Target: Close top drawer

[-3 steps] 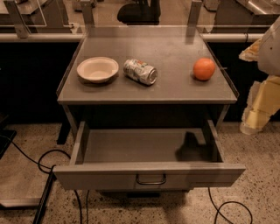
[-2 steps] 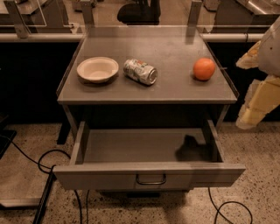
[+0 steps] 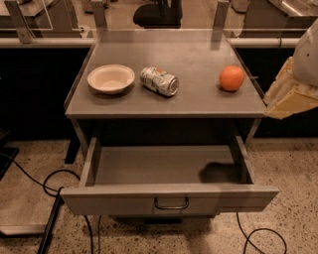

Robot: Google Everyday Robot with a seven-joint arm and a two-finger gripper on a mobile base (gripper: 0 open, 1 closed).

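Note:
The top drawer (image 3: 169, 197) is pulled far out from under the grey table top (image 3: 169, 101). Its flat grey front faces me with a small dark loop handle (image 3: 171, 203) at centre. The inside of the drawer (image 3: 159, 166) holds nothing but a dark shadow at the right. My gripper (image 3: 290, 92) shows only as a cream and white shape at the right edge of the view. It is beside the table's right front corner, above and to the right of the drawer, and touches nothing.
On the table top lie a white bowl (image 3: 111, 78), a crushed can (image 3: 159, 81) on its side and an orange (image 3: 232, 78). Black cables (image 3: 54, 181) run over the speckled floor left and right of the drawer. A dark chair (image 3: 159, 12) stands behind the table.
The cream and white arm part at the right edge has hardly moved, but its jaws are closing. The drawer and the things on the table have not moved.

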